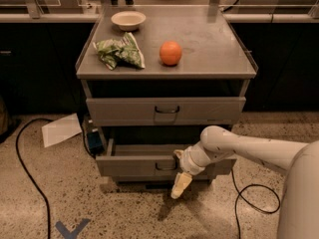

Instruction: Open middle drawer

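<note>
middle drawer (132,166) partly out
gripper (180,186) hangs by its front, fully open; the drawer likely needs pulling further.

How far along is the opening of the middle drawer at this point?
Done: the wide grey metal middle drawer stands part way out, a strip of its interior showing behind the front panel. In hand: the robot's hand hangs at the panel's lower edge, just right of the dark loop handle. Left: perhaps a further pull, then drawing the arm clear.
</note>
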Robot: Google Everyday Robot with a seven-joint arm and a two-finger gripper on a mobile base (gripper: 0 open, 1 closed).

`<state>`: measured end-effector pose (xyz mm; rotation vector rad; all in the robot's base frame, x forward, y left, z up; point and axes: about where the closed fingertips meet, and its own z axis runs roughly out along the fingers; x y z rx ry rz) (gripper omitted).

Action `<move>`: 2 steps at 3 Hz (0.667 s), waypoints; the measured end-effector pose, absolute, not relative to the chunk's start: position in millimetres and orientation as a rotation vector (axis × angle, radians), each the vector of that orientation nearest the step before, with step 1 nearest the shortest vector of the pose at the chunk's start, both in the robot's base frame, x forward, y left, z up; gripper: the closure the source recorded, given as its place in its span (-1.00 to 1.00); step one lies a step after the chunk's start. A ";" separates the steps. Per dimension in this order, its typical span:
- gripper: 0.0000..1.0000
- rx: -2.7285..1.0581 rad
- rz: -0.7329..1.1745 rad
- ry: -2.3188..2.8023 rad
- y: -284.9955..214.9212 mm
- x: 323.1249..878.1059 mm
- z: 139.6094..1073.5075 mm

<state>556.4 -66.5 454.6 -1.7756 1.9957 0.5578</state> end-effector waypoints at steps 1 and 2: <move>-1.00 -1.788 0.543 1.978 -65.1 564.2 461.8; -1.00 -1.807 0.555 1.995 -66.6 568.2 449.1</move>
